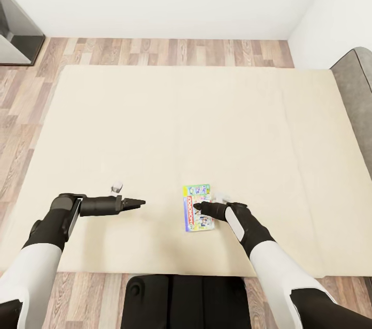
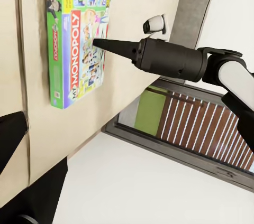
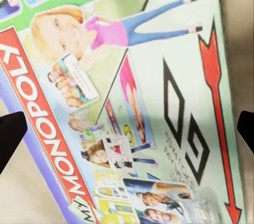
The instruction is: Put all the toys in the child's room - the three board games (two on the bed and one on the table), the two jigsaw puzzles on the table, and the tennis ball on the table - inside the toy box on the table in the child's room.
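One board game (image 1: 197, 223), a green-edged "My Monopoly" box with a red band, lies flat on the beige bed (image 1: 181, 122) near its front edge. My right gripper (image 1: 200, 208) hovers just above the box, open, with a dark fingertip at each side of the right wrist view and the board game (image 3: 132, 76) between them. My left gripper (image 1: 140, 203) hangs open over bare mattress to the left of the game, pointing toward it. In the left wrist view the board game (image 2: 76, 39) lies under the right gripper (image 2: 100, 43), and the left gripper (image 2: 45, 139) holds nothing.
The grey headboard (image 1: 356, 91) runs along the bed's right side. Wood-plank floor (image 1: 170, 52) lies beyond the bed, with white walls behind. A dark grey unit (image 1: 15, 34) stands at the far left. My dark base (image 1: 181, 300) meets the bed's front edge.
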{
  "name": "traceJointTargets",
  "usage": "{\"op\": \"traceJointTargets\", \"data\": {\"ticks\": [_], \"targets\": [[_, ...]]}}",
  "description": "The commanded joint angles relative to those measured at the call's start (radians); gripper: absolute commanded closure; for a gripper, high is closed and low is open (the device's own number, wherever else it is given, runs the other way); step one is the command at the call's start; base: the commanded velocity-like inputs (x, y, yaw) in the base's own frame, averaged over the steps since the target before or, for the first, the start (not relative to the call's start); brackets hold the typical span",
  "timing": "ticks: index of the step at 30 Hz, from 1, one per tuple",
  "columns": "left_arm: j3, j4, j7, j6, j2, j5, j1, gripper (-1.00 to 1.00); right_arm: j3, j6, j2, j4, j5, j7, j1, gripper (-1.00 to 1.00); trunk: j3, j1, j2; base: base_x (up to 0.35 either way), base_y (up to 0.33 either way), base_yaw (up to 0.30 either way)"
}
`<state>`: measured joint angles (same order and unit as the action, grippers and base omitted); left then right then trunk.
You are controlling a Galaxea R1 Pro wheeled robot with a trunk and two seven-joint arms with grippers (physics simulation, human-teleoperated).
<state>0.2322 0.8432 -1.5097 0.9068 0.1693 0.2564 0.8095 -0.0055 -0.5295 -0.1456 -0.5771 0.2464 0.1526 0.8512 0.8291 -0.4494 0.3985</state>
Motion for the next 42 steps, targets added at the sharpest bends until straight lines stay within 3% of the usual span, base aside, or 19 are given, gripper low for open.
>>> {"op": "traceJointTargets", "data": {"ticks": [1, 42], "targets": [[0.003, 0.001, -0.009, 0.010, -0.001, 0.011, 0.000, -1.00, -0.001, -0.005, 0.000, -0.001, 0.002, 0.001, 0.000, -1.00, 0.001, -0.001, 0.002, 0.000, 0.093, 0.000], [0.003, 0.001, -0.009, 0.010, -0.001, 0.011, 0.000, -1.00, -0.001, -0.006, 0.000, -0.001, 0.002, 0.001, 0.000, -1.00, 0.001, -0.001, 0.002, 0.000, 0.074, 0.000]]}}
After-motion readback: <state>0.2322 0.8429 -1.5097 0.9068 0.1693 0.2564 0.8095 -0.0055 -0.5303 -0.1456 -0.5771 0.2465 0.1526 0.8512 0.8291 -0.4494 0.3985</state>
